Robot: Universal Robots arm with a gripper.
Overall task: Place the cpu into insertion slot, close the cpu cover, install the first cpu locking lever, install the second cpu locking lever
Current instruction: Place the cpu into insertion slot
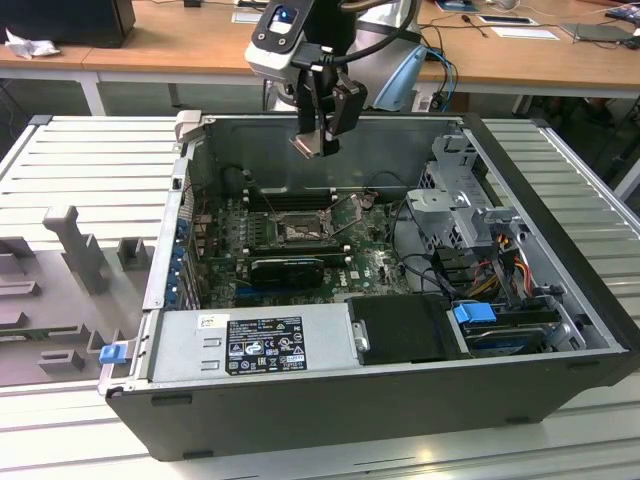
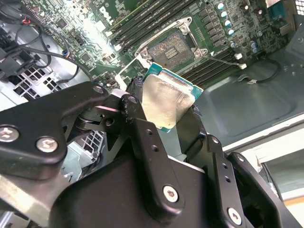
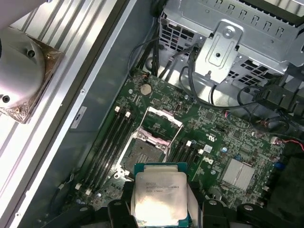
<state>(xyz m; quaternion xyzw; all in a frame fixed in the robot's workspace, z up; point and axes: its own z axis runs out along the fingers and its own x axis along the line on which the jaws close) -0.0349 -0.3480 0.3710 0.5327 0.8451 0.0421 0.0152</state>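
The pincer (image 1: 318, 142) is clamped on the chip (image 3: 159, 199), high above the open computer (image 1: 400, 400). The slot (image 3: 142, 153) is empty, with its cover (image 3: 164, 116) up. Only the grasp step is finished.

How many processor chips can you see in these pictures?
1. The cpu sits clamped in the gripper, in the air above the board, not in the insertion slot, which looks empty. Others could lie hidden elsewhere in the case.
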